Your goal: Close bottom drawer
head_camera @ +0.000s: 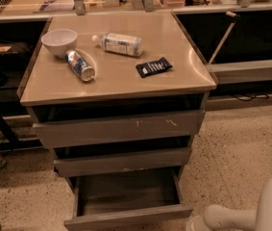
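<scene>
The bottom drawer (126, 217) is the lowest of three grey drawers in the cabinet. It stands pulled far out, and its shallow empty tray (126, 191) shows. Its low plain front is near the bottom edge of the view. The middle drawer (123, 160) and the top drawer (121, 128), which has orange scratch marks, stand slightly out. Part of my white arm (236, 215) shows at the bottom right, just right of the bottom drawer's front corner. My gripper is out of view, below the frame.
On the tan cabinet top (188, 76) are a white bowl (59, 41), a can lying on its side (80, 65), a lying water bottle (118, 43) and a dark snack packet (154, 67). Speckled floor (241, 148) lies to the right. Dark shelving and a counter stand behind.
</scene>
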You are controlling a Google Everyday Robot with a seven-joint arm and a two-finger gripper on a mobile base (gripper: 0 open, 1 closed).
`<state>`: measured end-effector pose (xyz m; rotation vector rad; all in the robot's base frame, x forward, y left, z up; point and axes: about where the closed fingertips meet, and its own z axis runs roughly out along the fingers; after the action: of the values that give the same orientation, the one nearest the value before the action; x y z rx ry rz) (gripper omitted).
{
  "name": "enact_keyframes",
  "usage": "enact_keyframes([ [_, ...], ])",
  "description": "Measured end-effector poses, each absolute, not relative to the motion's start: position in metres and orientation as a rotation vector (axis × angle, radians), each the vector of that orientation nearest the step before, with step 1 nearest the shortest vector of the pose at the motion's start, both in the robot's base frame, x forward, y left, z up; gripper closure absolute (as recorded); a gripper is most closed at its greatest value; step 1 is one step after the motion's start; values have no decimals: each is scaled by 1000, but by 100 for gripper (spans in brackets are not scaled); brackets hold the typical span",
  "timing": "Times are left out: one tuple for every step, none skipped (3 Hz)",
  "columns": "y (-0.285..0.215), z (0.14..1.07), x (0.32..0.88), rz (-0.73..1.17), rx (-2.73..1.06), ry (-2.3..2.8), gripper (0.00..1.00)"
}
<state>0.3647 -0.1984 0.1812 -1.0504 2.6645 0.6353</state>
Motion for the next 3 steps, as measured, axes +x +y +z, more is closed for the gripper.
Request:
enact_keyframes([
  [-198,181,365,635,-1050,2664,19],
  [-198,181,365,635,-1050,2664,42],
  [-198,181,365,635,-1050,2664,65],
])
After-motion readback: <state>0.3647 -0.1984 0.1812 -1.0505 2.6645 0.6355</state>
